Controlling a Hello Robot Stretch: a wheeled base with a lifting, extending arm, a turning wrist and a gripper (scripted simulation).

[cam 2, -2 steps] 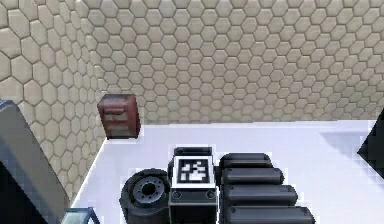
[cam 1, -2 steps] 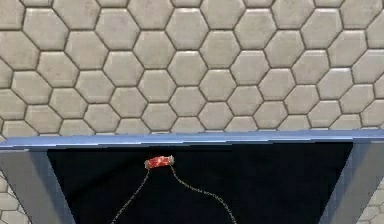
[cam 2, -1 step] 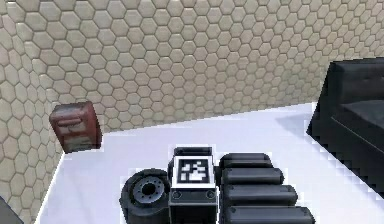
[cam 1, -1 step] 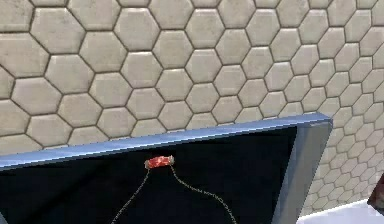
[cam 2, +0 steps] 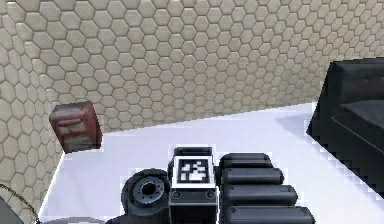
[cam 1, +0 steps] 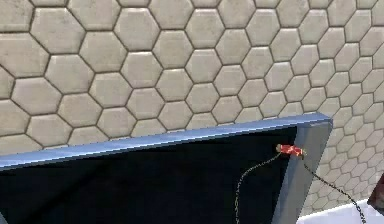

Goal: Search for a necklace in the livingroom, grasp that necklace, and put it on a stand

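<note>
Well, the search looks about done, by my reckoning. At the upper right corner of a dark panel (cam 1: 120,190) with a blue-grey rim lies what I take for the necklace (cam 1: 289,150): a small red piece with thin strands running from it. One strand goes down across the dark face, and the other goes off past the rim toward the forward view's lower right. I cannot tell whether the panel is a screen or the top of a desk. A hexagon-tiled wall (cam 1: 150,60) stands behind it.

In the arm side view my arm (cam 2: 250,190) sits at the bottom edge, with its white marker square (cam 2: 195,170) mounted on it. Beyond are pale floor (cam 2: 230,135), a reddish-brown box (cam 2: 75,125) against the wall and a dark sofa (cam 2: 350,110). I cannot tell how my jaws stand, nor whether they hold anything, because I can't make out their far end.

The step now is lining up. The necklace lies ahead of me, yet my arm reaches sideways, so the base should turn until that corner comes round to the arm's side. I would lift to the rim's height before extending. I would aim at the red piece, the only solid part. I would go slowly too, since a chain draped over an edge could slide off at a knock.
</note>
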